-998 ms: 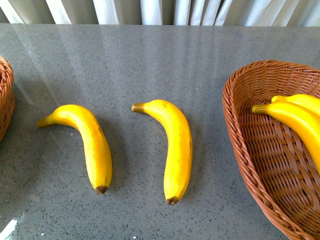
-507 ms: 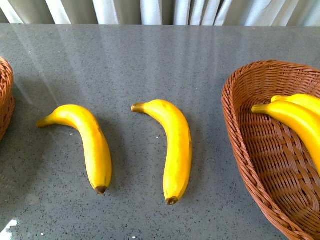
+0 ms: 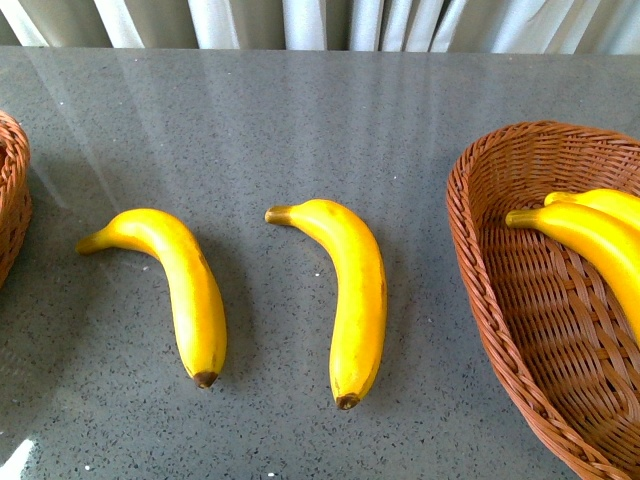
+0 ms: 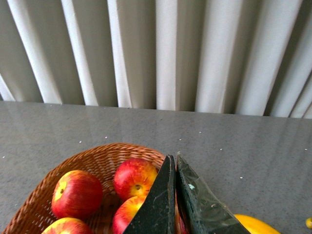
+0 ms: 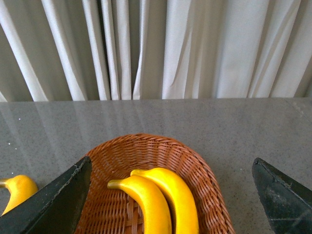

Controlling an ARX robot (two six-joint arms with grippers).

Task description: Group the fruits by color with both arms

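Two yellow bananas lie on the grey table, a left banana [image 3: 175, 285] and a middle banana [image 3: 350, 290]; neither arm shows in the front view. Two more bananas [image 3: 590, 235] rest in the wicker basket [image 3: 480, 300] on the right. In the right wrist view my right gripper [image 5: 171, 161] stands open above that basket, its fingers [image 5: 63, 200] spread either side of the two bananas [image 5: 161, 200]. In the left wrist view my left gripper [image 4: 174, 158] is shut and empty over another wicker basket [image 4: 97, 151] holding several red apples [image 4: 77, 192].
The apple basket's edge [image 3: 12, 190] shows at the far left of the front view. White curtains [image 5: 156, 48] hang behind the table's far edge. A banana's end [image 4: 256, 225] lies beside the left gripper, and another banana's end [image 5: 17, 190] lies beside the banana basket.
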